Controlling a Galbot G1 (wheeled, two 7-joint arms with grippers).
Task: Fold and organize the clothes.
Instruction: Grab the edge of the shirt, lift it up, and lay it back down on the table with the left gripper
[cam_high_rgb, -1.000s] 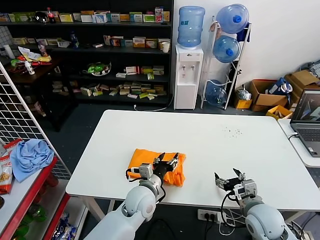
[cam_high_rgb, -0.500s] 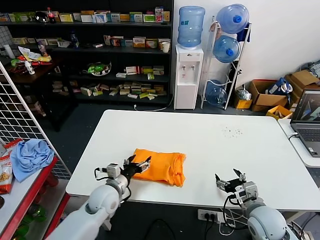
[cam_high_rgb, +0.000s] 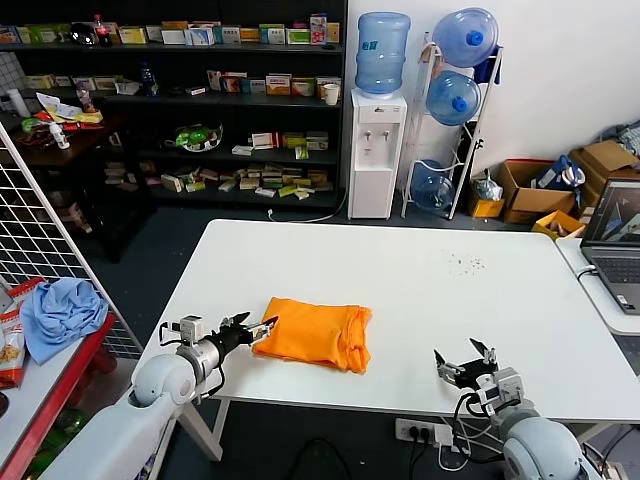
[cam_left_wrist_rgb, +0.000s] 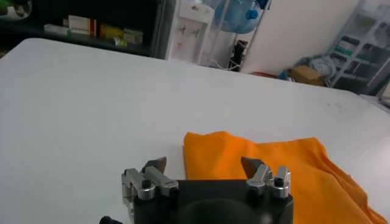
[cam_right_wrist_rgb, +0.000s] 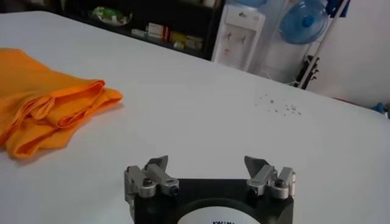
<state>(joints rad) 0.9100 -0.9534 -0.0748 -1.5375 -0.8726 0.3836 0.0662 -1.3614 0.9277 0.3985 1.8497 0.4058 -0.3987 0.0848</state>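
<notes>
In the head view, an orange T-shirt (cam_high_rgb: 315, 333) is seen lying folded into a compact rectangle on the white table (cam_high_rgb: 420, 290), toward the near edge and left of the middle. The left gripper (cam_high_rgb: 252, 329) is held low at the shirt's left edge, its fingers spread apart and nothing gripped; whether a fingertip touches the cloth cannot be told. The right gripper (cam_high_rgb: 464, 357) is parked at the near edge of the table, well apart from the shirt, its fingers likewise parted and empty. A light blue cloth (cam_high_rgb: 62, 313) is heaped on a red-edged shelf (cam_high_rgb: 55, 385) beyond the table's left end. A water dispenser (cam_high_rgb: 378, 125) and stocked shelves (cam_high_rgb: 180, 100) are lined up at the back, and a laptop (cam_high_rgb: 615, 240) is set on a second table at the right.

In the left wrist view, the left gripper (cam_left_wrist_rgb: 204, 164) is shown with its 2 fingers (cam_left_wrist_rgb: 155, 165) standing wide; one corner of the folded T-shirt (cam_left_wrist_rgb: 292, 164) is framed between them, the orange cloth running away across the table (cam_left_wrist_rgb: 79, 103).

In the right wrist view, the right gripper (cam_right_wrist_rgb: 206, 165) is seen open over bare table (cam_right_wrist_rgb: 201, 103), with the T-shirt (cam_right_wrist_rgb: 42, 97) lying well off to one side, its layered hems (cam_right_wrist_rgb: 61, 109) turned toward the camera. A scatter of dark specks (cam_right_wrist_rgb: 277, 105) is visible farther along the tabletop.
</notes>
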